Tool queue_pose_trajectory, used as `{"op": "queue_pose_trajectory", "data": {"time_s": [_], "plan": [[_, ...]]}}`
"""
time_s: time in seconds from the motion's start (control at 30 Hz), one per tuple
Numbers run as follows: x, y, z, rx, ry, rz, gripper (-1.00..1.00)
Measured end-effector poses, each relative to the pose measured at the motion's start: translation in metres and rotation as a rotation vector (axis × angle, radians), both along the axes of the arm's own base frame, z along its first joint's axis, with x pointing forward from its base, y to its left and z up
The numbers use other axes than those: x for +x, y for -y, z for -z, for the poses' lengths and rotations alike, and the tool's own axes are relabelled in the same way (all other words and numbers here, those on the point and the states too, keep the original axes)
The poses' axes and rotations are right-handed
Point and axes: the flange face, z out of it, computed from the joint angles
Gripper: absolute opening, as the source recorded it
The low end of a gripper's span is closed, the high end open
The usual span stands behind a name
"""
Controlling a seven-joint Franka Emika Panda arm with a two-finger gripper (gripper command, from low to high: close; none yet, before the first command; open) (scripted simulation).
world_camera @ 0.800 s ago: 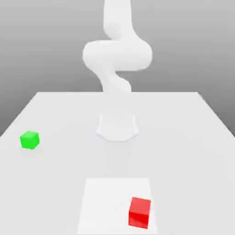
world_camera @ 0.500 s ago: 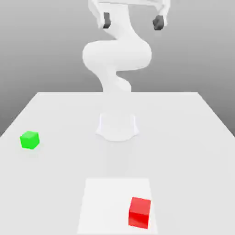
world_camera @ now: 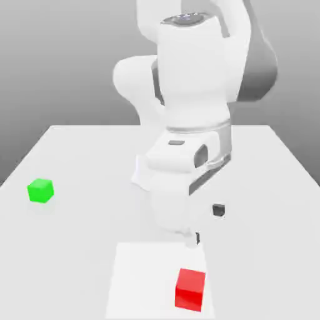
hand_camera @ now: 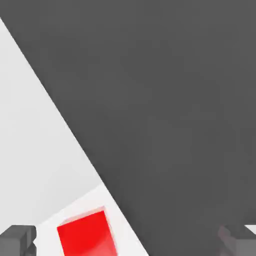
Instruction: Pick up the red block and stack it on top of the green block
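Note:
The red block (world_camera: 190,289) sits on the table near its front edge, on the exterior view's right of centre. Far off on the exterior view's left, about halfway back, rests the green block (world_camera: 40,190). My gripper (world_camera: 207,224) hangs open well above the table, higher than the red block and apart from it; its dark fingertips (world_camera: 218,210) stand wide with nothing between them. In the hand view the red block (hand_camera: 85,235) lies beneath my gripper (hand_camera: 127,242), closer to one fingertip (hand_camera: 17,239) than to the other.
The red block rests on a lighter square patch (world_camera: 144,275) of the white table (world_camera: 269,187). The table's edge runs close by the block, with dark floor (hand_camera: 175,100) beyond it. My arm's bulk (world_camera: 187,94) rises over the table's middle.
My hand has come down from the top of the exterior view to well above the table and the red block, fingers still apart. Neither block has moved.

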Motion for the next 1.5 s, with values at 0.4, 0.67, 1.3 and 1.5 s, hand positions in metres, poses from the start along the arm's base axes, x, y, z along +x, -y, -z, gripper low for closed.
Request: {"op": "queue_pose_trajectory", "data": {"time_s": [0.4,0.67,1.3,1.5], "plan": [[-0.018,0.004,0.13,-0.1,-0.086,-0.201,-1.0],[-0.017,0.004,0.101,-0.101,-0.087,-0.203,-1.0],[-0.196,0.356,0.002,-0.156,-0.093,-0.42,-1.0],[-0.313,0.405,0.016,-0.132,-0.089,-0.515,-1.0]]}}
